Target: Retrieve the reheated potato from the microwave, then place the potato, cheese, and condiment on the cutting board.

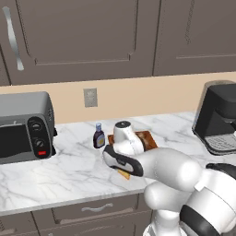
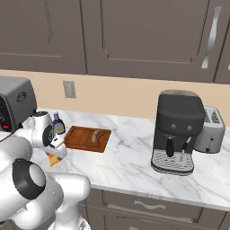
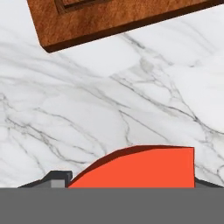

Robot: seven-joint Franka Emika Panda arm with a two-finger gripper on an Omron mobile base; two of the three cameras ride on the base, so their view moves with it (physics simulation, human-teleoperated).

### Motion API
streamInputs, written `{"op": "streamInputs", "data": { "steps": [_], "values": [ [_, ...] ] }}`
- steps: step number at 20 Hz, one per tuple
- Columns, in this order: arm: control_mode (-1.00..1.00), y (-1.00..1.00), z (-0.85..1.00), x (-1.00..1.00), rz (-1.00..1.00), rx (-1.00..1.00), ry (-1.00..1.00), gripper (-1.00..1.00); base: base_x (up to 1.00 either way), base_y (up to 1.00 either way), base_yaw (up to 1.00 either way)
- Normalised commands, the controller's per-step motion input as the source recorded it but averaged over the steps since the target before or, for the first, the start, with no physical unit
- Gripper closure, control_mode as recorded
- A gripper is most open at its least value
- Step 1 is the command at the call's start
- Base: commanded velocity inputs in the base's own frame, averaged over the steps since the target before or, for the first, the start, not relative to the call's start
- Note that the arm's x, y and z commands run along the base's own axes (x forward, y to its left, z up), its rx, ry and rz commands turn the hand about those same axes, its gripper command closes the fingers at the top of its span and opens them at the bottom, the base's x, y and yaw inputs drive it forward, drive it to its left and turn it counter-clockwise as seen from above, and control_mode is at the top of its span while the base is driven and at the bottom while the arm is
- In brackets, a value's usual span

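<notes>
The orange cheese (image 3: 144,168) wedge lies on the marble counter, and my gripper (image 3: 131,181) is lowered over it. One fingertip (image 3: 57,178) is hard against each side of the wedge, but the frames do not show whether they press on it. In the right base view the cheese (image 2: 54,159) peeks out under the hand, just in front of the cutting board (image 2: 81,140). The potato (image 2: 95,136) rests on that board. The condiment (image 1: 98,135) bottle stands upright left of the board (image 1: 148,138). The microwave is in view.
A silver microwave with round knobs sits at the counter's left end. A dark coffee machine (image 2: 177,132) and a toaster (image 2: 211,128) stand to the right. The counter's front edge runs below the cheese.
</notes>
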Motion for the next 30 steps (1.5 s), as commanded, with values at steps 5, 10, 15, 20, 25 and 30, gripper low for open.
{"op": "streamInputs", "data": {
  "steps": [5, 10, 15, 20, 25, 30],
  "values": [
    [-1.0, -0.23, 0.49, 0.03, 0.05, 0.02, 0.0, 1.0, 0.0, 0.0, 0.0],
    [-1.0, -0.27, 0.38, 0.16, 0.04, 0.05, 0.0, 1.0, 0.0, 0.0, 0.0],
    [-1.0, -0.27, 0.17, 0.32, 0.13, 0.11, 0.01, 1.0, 0.0, 0.0, 0.0],
    [-1.0, -0.26, 0.0, 0.51, 0.2, 0.16, 0.02, 1.0, 0.0, 0.0, 0.0],
    [-1.0, -0.07, 0.05, 0.51, 0.18, 0.16, 0.04, 1.0, 0.0, 0.0, 0.0],
    [-1.0, 0.04, 0.06, 0.34, 0.14, 0.05, 0.0, 1.0, 0.0, 0.0, 0.0]
  ]
}}
